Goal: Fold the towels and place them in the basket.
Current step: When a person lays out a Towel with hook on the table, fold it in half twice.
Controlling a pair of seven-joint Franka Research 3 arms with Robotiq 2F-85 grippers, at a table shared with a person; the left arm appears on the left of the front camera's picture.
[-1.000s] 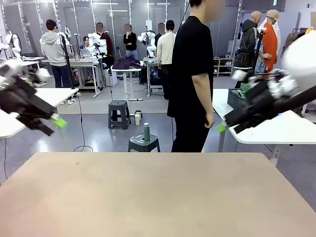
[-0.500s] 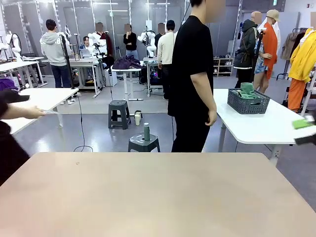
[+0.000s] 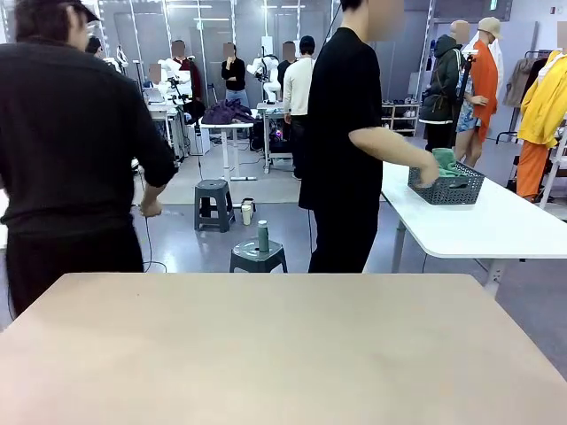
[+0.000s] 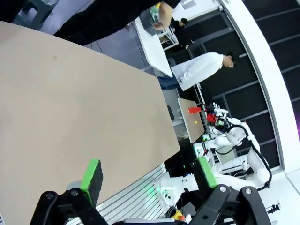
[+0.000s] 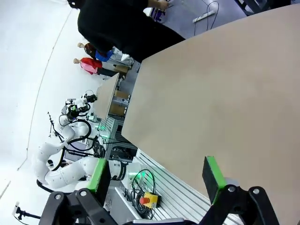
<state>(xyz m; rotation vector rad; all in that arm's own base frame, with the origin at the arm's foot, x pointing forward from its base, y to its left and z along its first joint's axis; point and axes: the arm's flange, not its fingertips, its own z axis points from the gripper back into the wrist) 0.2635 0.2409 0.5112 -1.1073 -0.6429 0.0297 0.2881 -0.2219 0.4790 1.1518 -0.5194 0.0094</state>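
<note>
Left gripper [image 4: 149, 173] hangs with its 2 green-padded fingers [image 4: 92, 174] spread wide and nothing between them, at an edge of the tan table [image 4: 70, 103]. My right gripper [image 5: 155, 174] is the same: jaws wide apart, holding nothing, looking along the tabletop from its edge.

From the front camera I see the basket [image 3: 446, 188] well apart from my table, on a white table [image 3: 478, 226] at the far right. A green towel [image 3: 446, 161] lies inside it and rises above the rim. 1 person in black [image 3: 345, 133] stands between the 2 tables, side-on, with a hand [image 3: 429, 174] at the basket's left end; I cannot tell whether it touches. Another person in black [image 3: 71, 150] stands at the far left corner of my table, back to the camera.
</note>
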